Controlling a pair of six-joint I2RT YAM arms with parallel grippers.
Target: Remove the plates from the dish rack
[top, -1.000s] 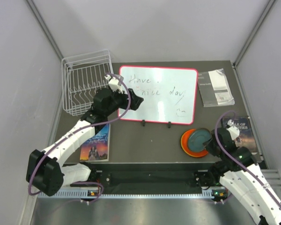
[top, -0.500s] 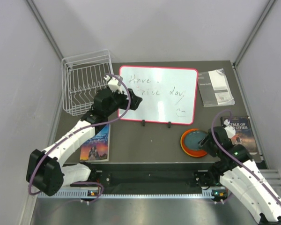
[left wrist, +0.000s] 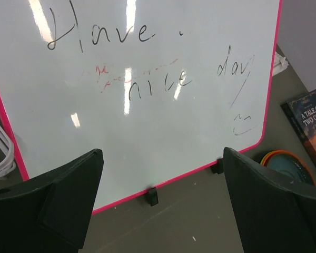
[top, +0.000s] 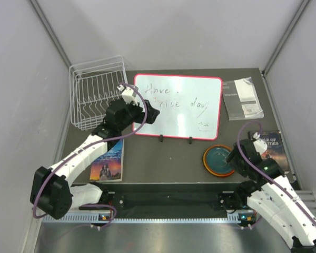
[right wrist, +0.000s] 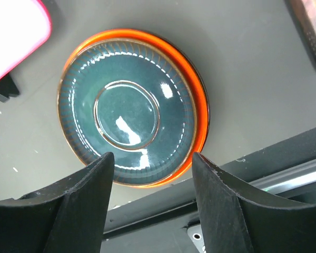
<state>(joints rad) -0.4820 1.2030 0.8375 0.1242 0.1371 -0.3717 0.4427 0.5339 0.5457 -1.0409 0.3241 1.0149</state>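
Observation:
A dark teal plate (right wrist: 126, 113) lies flat on an orange plate (right wrist: 199, 108) on the table; the top view shows this stack (top: 219, 159) at the front right. My right gripper (right wrist: 152, 161) hovers open just above the stack's near rim, holding nothing. It shows in the top view (top: 233, 157) at the stack's right edge. The white wire dish rack (top: 95, 95) stands at the back left, and I see no plates in it. My left gripper (top: 150, 112) hangs wide open and empty (left wrist: 162, 158) over the whiteboard's left edge.
A red-framed whiteboard (top: 178, 105) with handwriting lies mid-table on small black feet (left wrist: 152, 196). A book (top: 108, 161) lies front left, another book (top: 274, 147) just right of the plates, and a grey booklet (top: 243, 98) at the back right.
My right gripper has opened and let go of the teal plate, which now rests on the orange one; the gripper stays over the stack. The left arm has not moved.

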